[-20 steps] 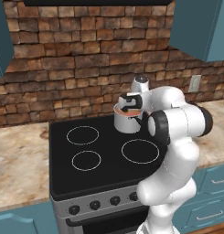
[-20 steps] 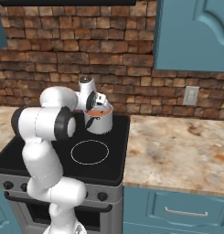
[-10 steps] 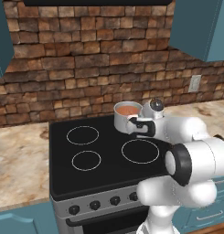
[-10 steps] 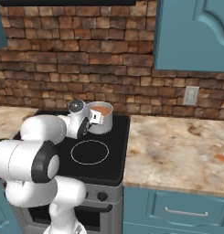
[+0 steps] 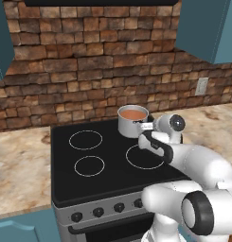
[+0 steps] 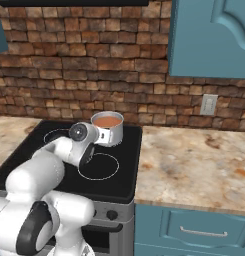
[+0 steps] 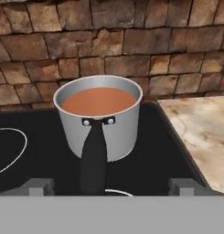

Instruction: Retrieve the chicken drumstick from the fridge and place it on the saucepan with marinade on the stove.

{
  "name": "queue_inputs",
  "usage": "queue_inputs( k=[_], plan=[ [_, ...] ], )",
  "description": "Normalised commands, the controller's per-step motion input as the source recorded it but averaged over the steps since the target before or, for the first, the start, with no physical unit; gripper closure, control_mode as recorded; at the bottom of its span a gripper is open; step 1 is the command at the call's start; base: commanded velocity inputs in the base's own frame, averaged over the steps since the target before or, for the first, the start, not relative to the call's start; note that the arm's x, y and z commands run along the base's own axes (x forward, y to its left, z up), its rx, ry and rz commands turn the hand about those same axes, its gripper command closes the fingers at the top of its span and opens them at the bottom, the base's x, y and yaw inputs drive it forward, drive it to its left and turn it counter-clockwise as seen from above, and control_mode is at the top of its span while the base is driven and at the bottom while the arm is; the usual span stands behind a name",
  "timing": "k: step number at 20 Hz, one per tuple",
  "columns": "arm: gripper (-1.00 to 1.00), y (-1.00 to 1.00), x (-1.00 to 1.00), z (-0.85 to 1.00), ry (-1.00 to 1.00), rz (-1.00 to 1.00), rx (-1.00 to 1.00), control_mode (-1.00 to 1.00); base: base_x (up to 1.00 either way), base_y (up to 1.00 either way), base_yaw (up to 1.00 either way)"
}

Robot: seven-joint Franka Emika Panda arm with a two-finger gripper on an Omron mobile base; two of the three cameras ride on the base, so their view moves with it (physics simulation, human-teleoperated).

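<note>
Arm low over the stove – no drumstick in sight

The saucepan (image 7: 99, 116) sits at the stove's (image 5: 112, 175) back right corner; gripper (image 7: 105, 186) fingers wide, holding nothing – whether the meat went in, I cannot tell.

I'm looking into a home kitchen here: a black glass stove (image 5: 112, 160) with white ring burners and a row of knobs, a saucepan with marinade (image 7: 100, 118) on its back corner, a brick backsplash (image 6: 84, 70), marbled stone counters (image 6: 194, 165), and teal cabinets (image 6: 211, 37) above and below.
</note>
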Motion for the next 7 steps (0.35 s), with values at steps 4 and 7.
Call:
queue_inputs(
  k=[4, 7],
  plan=[
    [-1.0, -0.11, -0.29, 0.28, -0.12, 0.03, 0.09, -1.0, 0.0, 0.0, 0.0],
    [-1.0, 0.19, -0.9, 0.67, -0.23, 0.1, 0.02, -1.0, 0.0, 0.0, 0.0]
  ],
)
